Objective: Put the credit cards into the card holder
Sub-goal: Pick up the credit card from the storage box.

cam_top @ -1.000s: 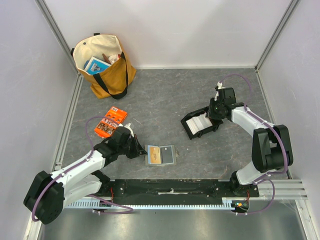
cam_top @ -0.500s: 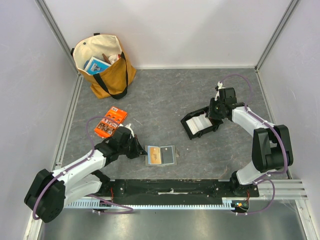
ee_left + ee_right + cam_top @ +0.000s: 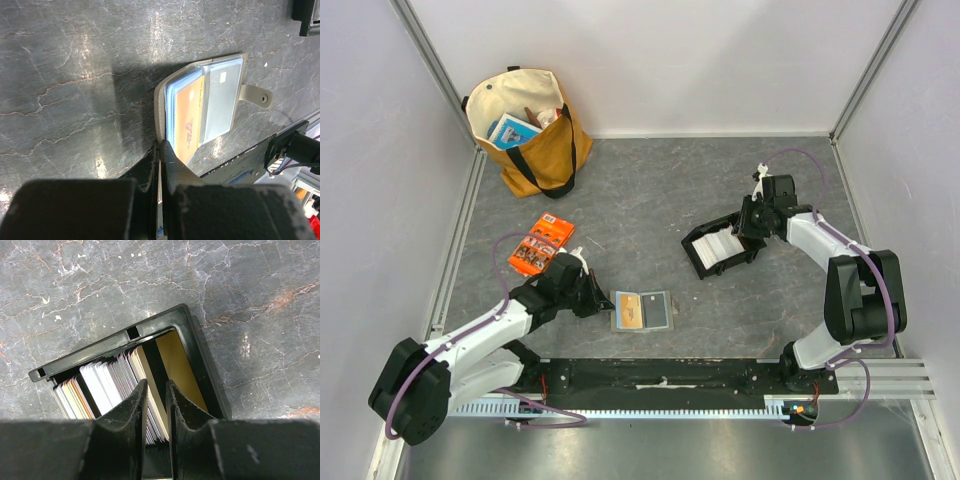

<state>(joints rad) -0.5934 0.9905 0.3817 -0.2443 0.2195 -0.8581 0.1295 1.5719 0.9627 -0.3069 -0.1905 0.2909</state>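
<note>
Over the past second the only thing to move is the right arm: its wrist has swung a touch toward the right edge of the worktop while the right tool stays dipped into the black tray right of centre. Its jaws stand narrowly apart around the end of the credit cards filed upright there. We cannot tell whether they are pinching a card yet. We read this as a pick still being lined up, with nothing lifted.

The left arm has not budged. The left tool is clenched, its tip against the edge of the card holder, which lies open close to the worktop's near edge, left of middle. We judge it is steadying the holder.

By our count there are two arms, one card holder and one tray. One orange card is already sleeved, with a pale one beside it. The tray's cards are packed too tightly to number. One orange packet lies toward the left edge, and one tote bag sits in the far left corner.
</note>
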